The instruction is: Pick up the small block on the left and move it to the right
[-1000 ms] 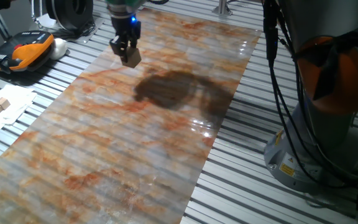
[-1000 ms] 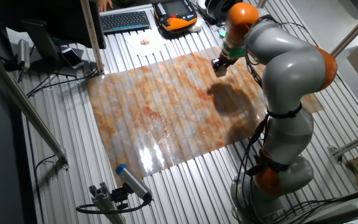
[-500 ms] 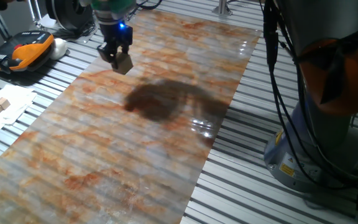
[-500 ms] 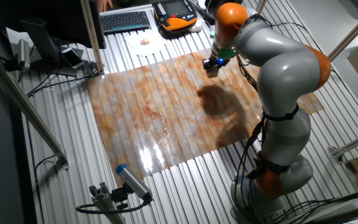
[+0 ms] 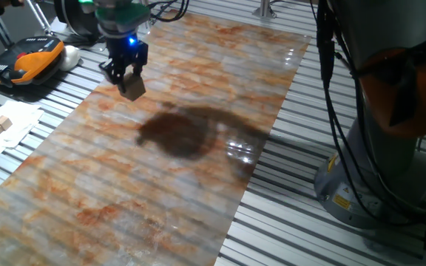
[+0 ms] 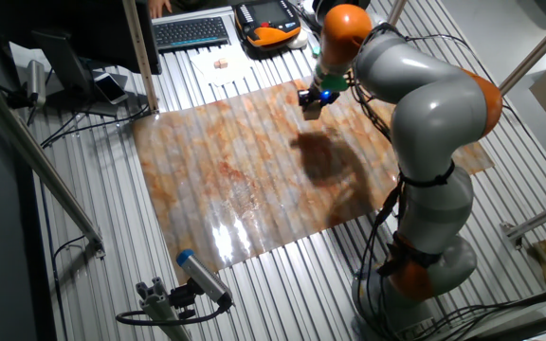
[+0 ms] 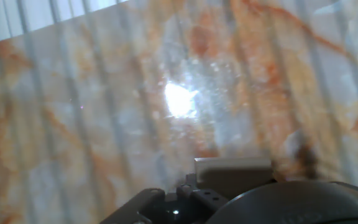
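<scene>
At the far left of one fixed view a pair of tiny cubes (image 5: 2, 123) sits on white paper (image 5: 6, 127), off the mat and no part of the job; behind them lies an orange-and-black pendant (image 5: 22, 61). Next along, the gripper (image 5: 129, 83) hangs above the far-left stretch of the marbled mat (image 5: 154, 185), its jaws clamped on the block (image 5: 132, 88), which is clear of the surface with its dark shadow well off to the right. The other fixed view agrees: the block (image 6: 310, 108) is held under the gripper (image 6: 310, 105) over the mat's (image 6: 235, 180) edge nearest the keyboard (image 6: 191, 31). In the hand view the block (image 7: 232, 174) shows as a pale slab between the fingers, the glossy mat (image 7: 104, 112) blurred beneath. So the pick looks done and the carry is the step in hand. What remains, as I judge it, is to travel across to the right side, lower until the block rests flat, then release and lift away. Nothing stands on the mat along that path; the only bulk to the right is the robot's own base (image 5: 376, 170) and cables (image 5: 331, 89), beside the mat rather than on it. The gloss gives glare, so height is hard to read from the hand view.
</scene>
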Robot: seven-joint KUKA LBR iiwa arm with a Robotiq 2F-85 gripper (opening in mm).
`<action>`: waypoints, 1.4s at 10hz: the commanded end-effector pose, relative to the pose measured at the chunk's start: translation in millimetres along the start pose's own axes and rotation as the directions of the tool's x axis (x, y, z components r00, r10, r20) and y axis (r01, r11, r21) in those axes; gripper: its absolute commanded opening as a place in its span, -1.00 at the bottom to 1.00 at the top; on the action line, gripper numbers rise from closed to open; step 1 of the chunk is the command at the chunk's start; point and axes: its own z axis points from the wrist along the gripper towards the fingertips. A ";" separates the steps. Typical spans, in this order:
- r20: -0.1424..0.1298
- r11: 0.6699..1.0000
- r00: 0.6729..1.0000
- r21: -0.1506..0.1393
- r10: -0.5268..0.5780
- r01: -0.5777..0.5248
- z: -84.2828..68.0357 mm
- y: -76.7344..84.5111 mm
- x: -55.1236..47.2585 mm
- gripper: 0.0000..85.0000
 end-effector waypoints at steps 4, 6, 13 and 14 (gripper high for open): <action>0.014 0.993 0.993 0.000 -0.121 0.121 -8.4 38.4 6.5 -1.00; 0.013 0.978 0.978 -0.002 -0.207 0.207 -8.0 50.5 7.0 -1.00; 0.010 0.979 0.979 -0.016 -0.205 0.205 -3.0 92.9 11.6 -1.00; 0.015 0.979 0.979 -0.015 -0.202 0.202 -2.0 93.6 10.9 -1.00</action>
